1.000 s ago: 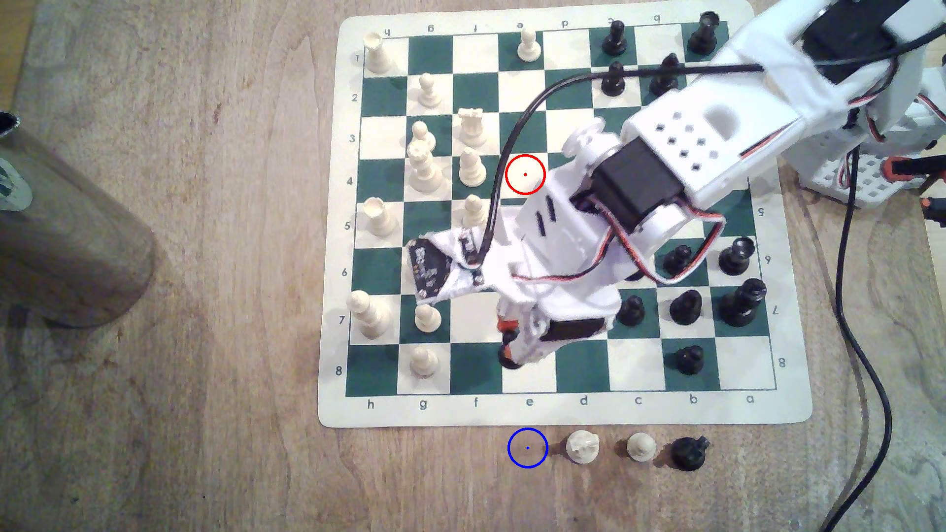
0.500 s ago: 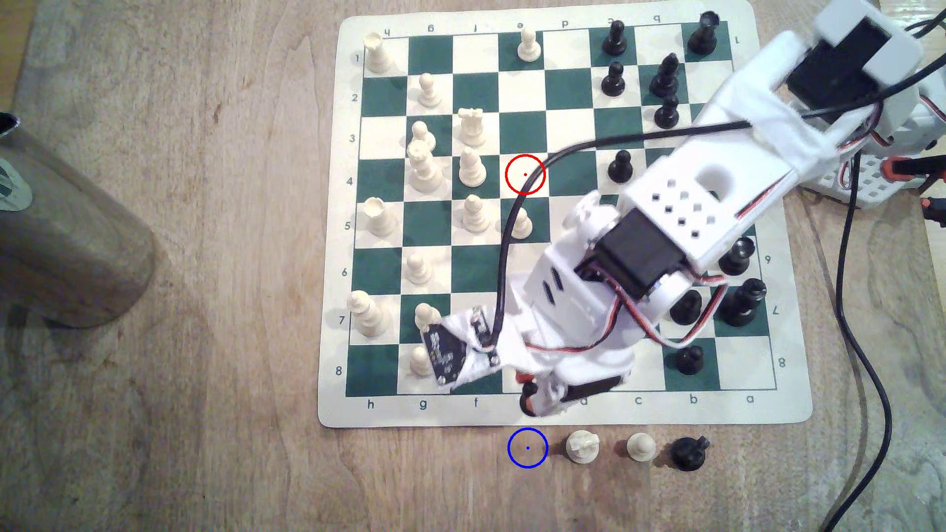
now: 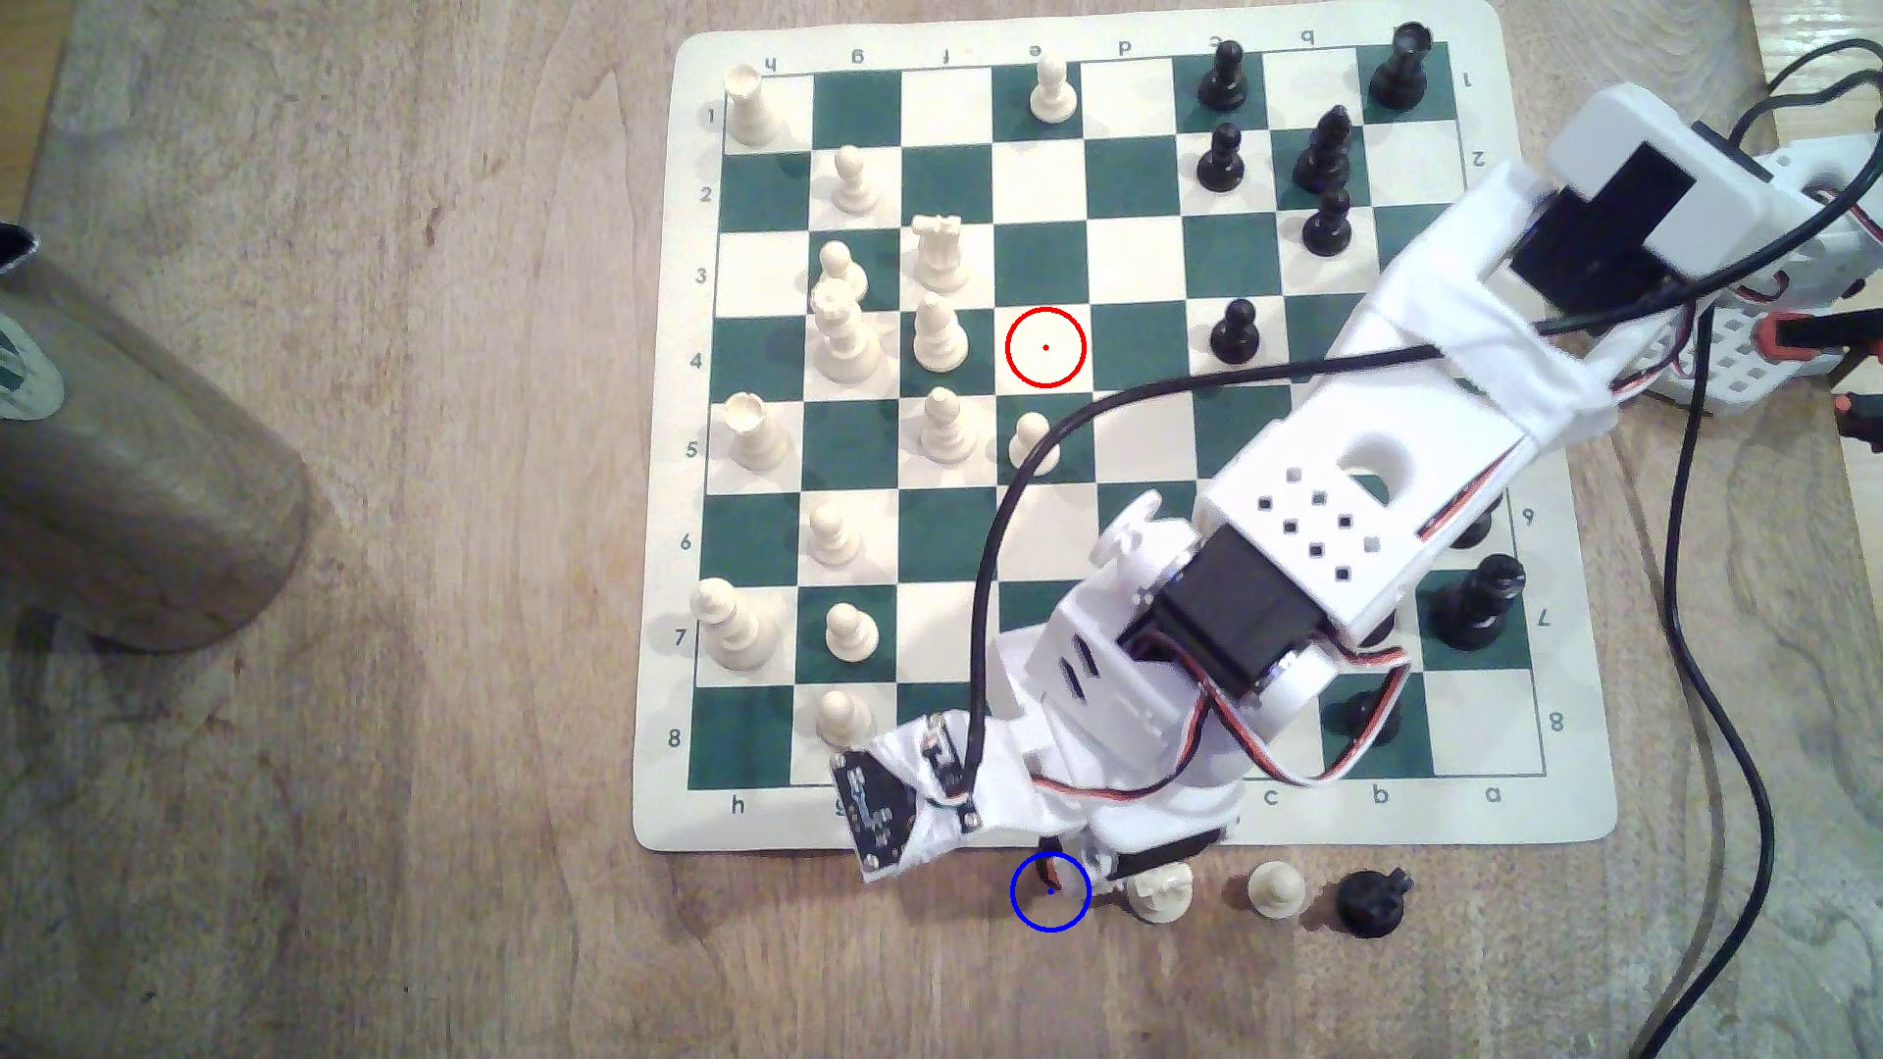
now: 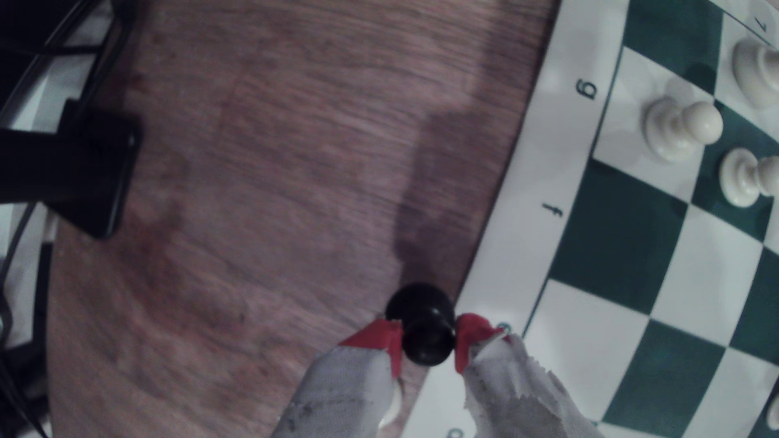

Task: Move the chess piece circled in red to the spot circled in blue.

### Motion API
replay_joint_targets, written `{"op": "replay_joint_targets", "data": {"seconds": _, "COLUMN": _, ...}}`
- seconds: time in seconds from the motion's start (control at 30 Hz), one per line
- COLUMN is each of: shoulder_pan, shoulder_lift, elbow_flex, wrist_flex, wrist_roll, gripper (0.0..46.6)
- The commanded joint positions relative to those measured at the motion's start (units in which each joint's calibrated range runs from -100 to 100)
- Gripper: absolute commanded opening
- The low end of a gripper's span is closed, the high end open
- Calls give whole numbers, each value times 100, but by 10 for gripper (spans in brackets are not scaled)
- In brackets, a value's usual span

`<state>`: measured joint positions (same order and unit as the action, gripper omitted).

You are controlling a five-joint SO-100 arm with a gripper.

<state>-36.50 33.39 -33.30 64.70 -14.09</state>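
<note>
The black pawn (image 4: 425, 328) is pinched at its neck between my red-tipped fingers (image 4: 381, 343), so my gripper (image 4: 426, 343) is shut on it. The piece hangs over bare wood just off the mat's lettered border. From the exterior camera, my gripper (image 3: 1052, 868) sits at the far rim of the blue ring (image 3: 1051, 891), just below the mat's near edge, and the wrist hides most of the pawn. The red ring (image 3: 1045, 347) marks a white square on row 4 with no piece inside it.
On the wood beside the blue ring stand a cream piece (image 3: 1160, 891), close to my gripper, then a cream pawn (image 3: 1276, 889) and a black piece (image 3: 1370, 901). The chess mat (image 3: 1590, 815) carries many pieces. A brown cylinder (image 3: 132, 458) lies at the exterior view's left; cables (image 3: 1732, 713) run at its right.
The arm has swung from row 7–8 of the board down past the mat's near edge, carrying the black pawn to the blue ring's rim.
</note>
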Motion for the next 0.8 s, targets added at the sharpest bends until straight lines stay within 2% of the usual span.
{"op": "replay_joint_targets", "data": {"seconds": 0.0, "shoulder_pan": -37, "shoulder_lift": -28, "elbow_flex": -913, "wrist_flex": 33, "wrist_roll": -24, "gripper": 3}}
{"op": "replay_joint_targets", "data": {"seconds": 0.77, "shoulder_pan": 64, "shoulder_lift": 328, "elbow_flex": -1130, "wrist_flex": 66, "wrist_roll": -59, "gripper": 10}}
